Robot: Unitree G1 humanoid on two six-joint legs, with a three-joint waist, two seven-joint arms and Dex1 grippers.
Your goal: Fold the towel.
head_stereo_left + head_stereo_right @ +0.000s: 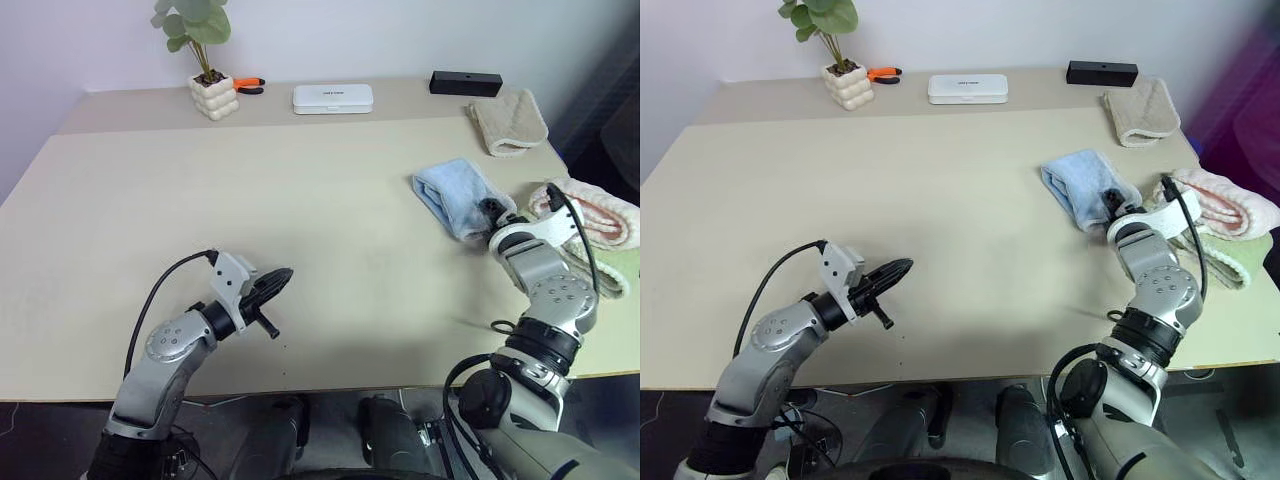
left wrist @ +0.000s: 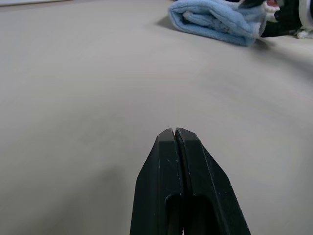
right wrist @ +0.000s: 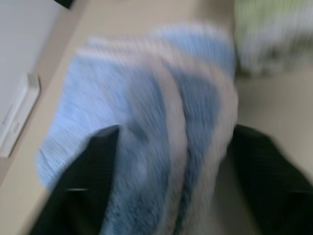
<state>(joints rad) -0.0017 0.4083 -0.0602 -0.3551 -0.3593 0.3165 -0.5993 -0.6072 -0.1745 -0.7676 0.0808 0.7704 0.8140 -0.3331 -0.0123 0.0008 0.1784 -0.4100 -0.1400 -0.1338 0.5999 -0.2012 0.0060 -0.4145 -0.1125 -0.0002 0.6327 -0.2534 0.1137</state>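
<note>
The towel [image 1: 455, 195] is light blue with a pale stitched edge. It lies bunched and folded on the right side of the table [image 1: 300, 200]. My right gripper [image 1: 492, 212] is at the towel's near end. In the right wrist view its black fingers [image 3: 93, 161] stand wide apart on either side of the towel [image 3: 146, 122], so it is open. My left gripper [image 1: 283, 274] hovers low over bare table at the near left, pointing right. Its two fingers are pressed together with nothing between them, and the left wrist view shows the towel [image 2: 215, 19] far ahead of it.
A beige folded towel [image 1: 510, 120] lies at the back right. Pink and pale green folded towels [image 1: 590, 215] lie at the right edge, close beside my right arm. Along the back stand a potted plant [image 1: 213, 95], orange pliers [image 1: 248, 85], a white case [image 1: 332, 98] and a black box [image 1: 465, 83].
</note>
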